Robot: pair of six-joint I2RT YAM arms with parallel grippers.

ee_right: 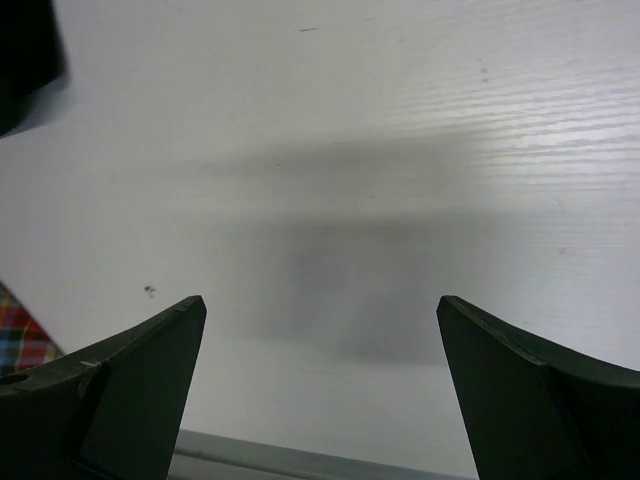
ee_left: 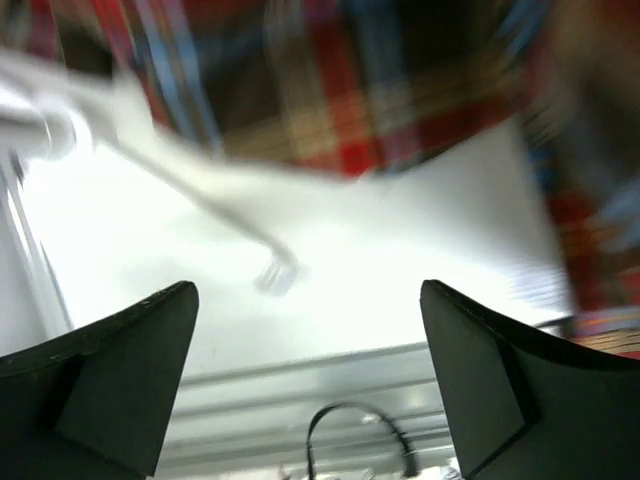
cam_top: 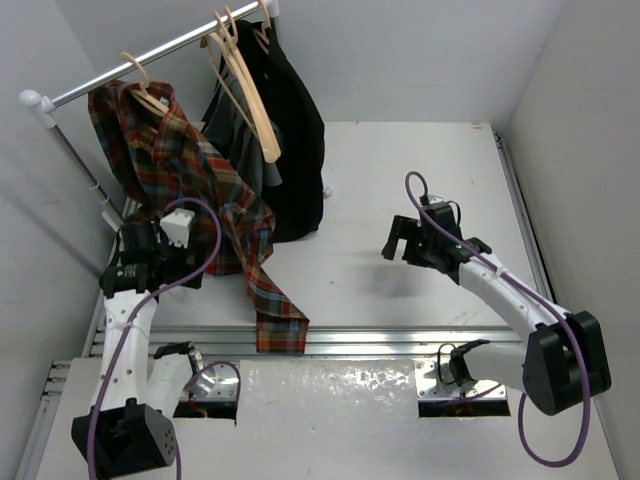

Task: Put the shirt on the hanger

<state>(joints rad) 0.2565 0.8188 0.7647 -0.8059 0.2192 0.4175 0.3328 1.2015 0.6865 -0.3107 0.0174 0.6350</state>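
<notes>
The plaid shirt (cam_top: 195,185) hangs from a pale wooden hanger (cam_top: 150,98) on the rail at the back left. One sleeve trails down to the table's front edge. My left gripper (cam_top: 150,255) is just left of the shirt's lower part. In the left wrist view it (ee_left: 310,290) stands open with nothing between the fingers, and the blurred shirt (ee_left: 350,90) fills the top. My right gripper (cam_top: 400,240) hovers over the bare table to the right of the garments. It (ee_right: 320,305) is open and empty, with a corner of the shirt (ee_right: 15,335) at the left edge.
A chrome clothes rail (cam_top: 150,55) runs across the back left on a slanted pole (cam_top: 80,165). More empty wooden hangers (cam_top: 245,85) hang on it, with a grey garment (cam_top: 235,130) and a black garment (cam_top: 295,140) behind. Walls stand close on the left and right.
</notes>
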